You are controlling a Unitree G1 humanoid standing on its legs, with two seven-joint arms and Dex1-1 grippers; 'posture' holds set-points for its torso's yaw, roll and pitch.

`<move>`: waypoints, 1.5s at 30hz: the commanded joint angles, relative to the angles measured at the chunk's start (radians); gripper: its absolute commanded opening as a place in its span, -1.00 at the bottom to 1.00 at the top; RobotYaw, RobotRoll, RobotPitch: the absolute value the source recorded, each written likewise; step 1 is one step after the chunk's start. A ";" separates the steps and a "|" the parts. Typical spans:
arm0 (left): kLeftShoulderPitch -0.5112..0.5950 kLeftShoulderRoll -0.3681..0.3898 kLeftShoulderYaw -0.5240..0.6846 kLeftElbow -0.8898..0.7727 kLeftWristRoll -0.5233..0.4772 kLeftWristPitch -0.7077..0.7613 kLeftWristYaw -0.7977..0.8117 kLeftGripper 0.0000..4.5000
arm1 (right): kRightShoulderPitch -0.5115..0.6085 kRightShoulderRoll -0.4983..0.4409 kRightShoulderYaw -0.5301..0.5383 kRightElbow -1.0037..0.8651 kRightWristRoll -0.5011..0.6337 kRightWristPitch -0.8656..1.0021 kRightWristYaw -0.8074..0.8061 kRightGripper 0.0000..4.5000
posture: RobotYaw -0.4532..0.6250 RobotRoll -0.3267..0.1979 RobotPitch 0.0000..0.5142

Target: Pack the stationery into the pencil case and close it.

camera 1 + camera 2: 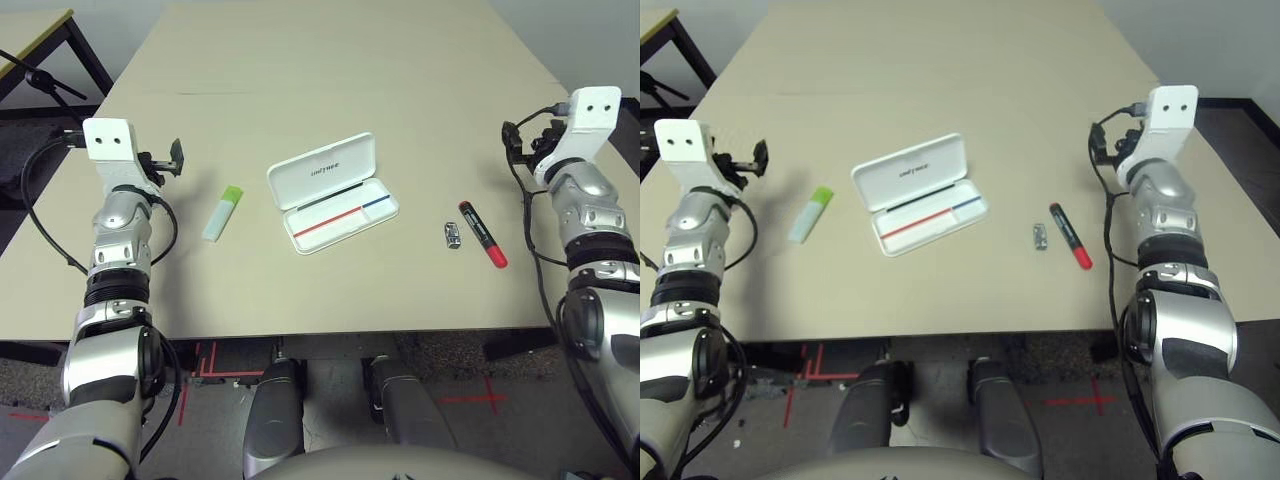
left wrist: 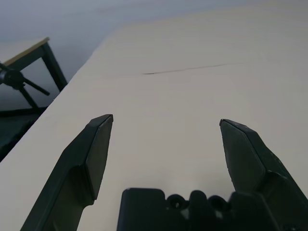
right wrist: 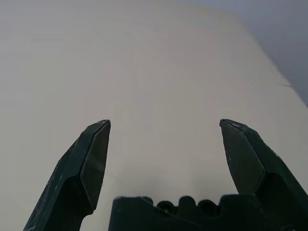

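The beige counter (image 1: 330, 80) is carrying everything, and nothing is looking packed yet, so the task seems to be sitting at its very start. The white pencil case (image 1: 332, 193) is lying open near the middle of the counter, its lid with the dark lettering tipped back on the far side and its tray, marked inside with a red and a blue line, facing up with none of the stationery in it. The black marker (image 1: 482, 234) with its red cap is lying flat well to the right of the case, and the pale green highlighter (image 1: 222, 213) with its bright green cap is lying flat to the left, a little apart from the case. The small silver-black clip (image 1: 453, 235) is resting just beside the marker, between it and the case. The left gripper (image 2: 166, 122) is hovering out toward the left edge, beyond the highlighter, with its fingers spread wide and gripping nothing; the right gripper (image 3: 165, 124) is hanging out toward the right edge, beyond the marker, with its fingers likewise spread and bare. By my judgement, all three items are still waiting to go into the tray, and the lid is waiting to be folded shut after that.
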State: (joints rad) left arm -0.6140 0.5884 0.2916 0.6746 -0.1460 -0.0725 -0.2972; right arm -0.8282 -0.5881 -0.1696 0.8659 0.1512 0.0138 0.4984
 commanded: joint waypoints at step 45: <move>0.090 0.126 -0.597 -0.871 -0.150 0.795 -0.657 0.99 | 0.267 -0.123 0.194 -0.646 0.117 0.475 0.660 1.00 | -0.25 0.25 -0.50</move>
State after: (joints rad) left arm -0.5064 0.7172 -0.2855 -0.2113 -0.3142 0.7201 -0.9504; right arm -0.5727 -0.7056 0.0235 0.2365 0.2559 0.4778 1.1581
